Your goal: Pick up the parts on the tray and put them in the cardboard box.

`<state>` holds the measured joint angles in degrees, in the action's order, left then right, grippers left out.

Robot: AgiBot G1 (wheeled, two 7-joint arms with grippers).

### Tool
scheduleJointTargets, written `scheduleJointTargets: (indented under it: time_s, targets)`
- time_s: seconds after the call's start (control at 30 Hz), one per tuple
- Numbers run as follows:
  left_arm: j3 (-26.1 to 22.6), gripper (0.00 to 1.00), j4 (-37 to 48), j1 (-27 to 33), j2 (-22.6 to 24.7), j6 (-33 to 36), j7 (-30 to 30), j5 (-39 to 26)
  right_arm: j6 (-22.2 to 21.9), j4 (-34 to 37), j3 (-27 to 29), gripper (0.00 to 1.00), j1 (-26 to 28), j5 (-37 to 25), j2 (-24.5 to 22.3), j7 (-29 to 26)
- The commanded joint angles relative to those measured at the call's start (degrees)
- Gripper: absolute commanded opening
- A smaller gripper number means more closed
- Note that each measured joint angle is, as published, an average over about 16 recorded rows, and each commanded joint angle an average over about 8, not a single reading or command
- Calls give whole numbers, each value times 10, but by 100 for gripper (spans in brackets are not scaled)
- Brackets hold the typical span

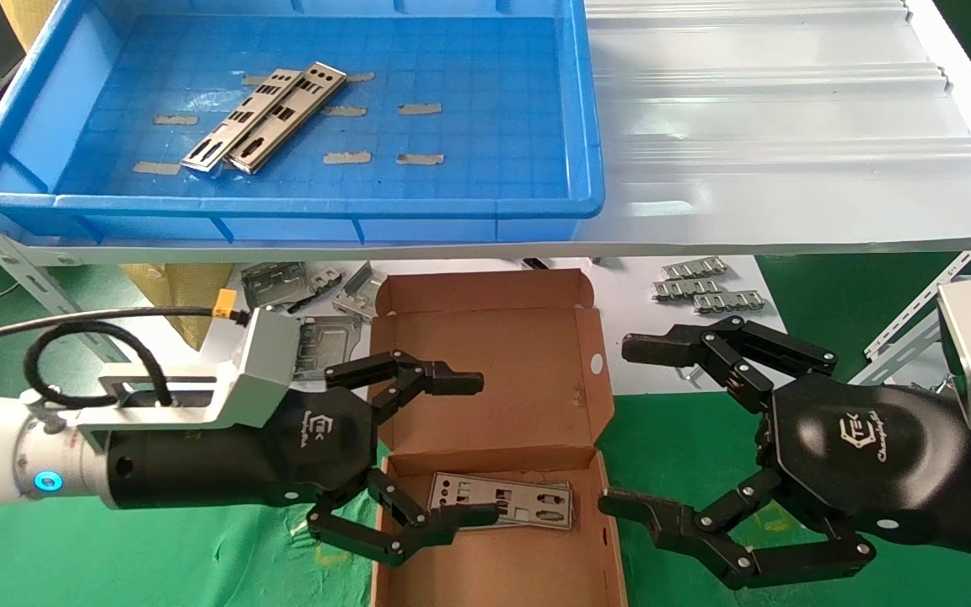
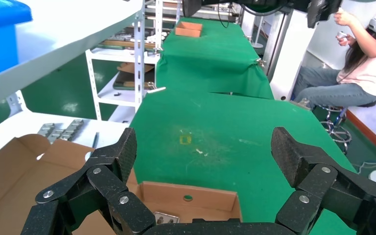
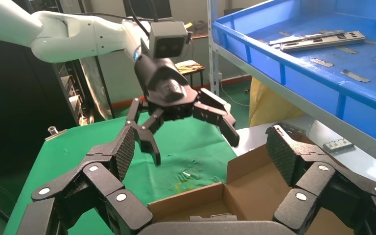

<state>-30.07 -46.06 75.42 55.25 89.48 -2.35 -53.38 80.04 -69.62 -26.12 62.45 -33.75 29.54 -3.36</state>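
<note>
Two silvery punched parts [image 1: 266, 118] lie side by side in the left half of the blue tray [image 1: 485, 206] on the upper shelf; they also show in the right wrist view [image 3: 318, 40]. Below it the cardboard box [image 1: 494, 362] lies open, lid back, with two parts stacked flat in its base. My left gripper [image 1: 473, 449] hangs open over the box's left side, nothing between its fingers [image 2: 205, 152]. My right gripper [image 1: 620, 426] is open and empty just right of the box [image 3: 200, 147].
A white corrugated sheet [image 1: 789, 126] covers the shelf right of the tray. Dark grey brackets [image 1: 300, 291] and ridged clips [image 1: 709, 287] lie on white board behind the box. The shelf's metal struts [image 1: 915, 320] stand near both arms. A seated person [image 2: 357, 73] is far off.
</note>
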Motion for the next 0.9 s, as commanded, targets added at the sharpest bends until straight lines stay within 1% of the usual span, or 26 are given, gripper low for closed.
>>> scheduleJointTargets:
  time_s: [0.03, 0.9]
  targets:
    - [9, 100, -19, -9, -14, -3, 9, 8, 0, 0, 0, 100, 0, 0, 0, 0]
    - [120, 100, -235, -118, -173, -32, 112, 98, 0, 0, 0, 100, 0, 0, 0, 0]
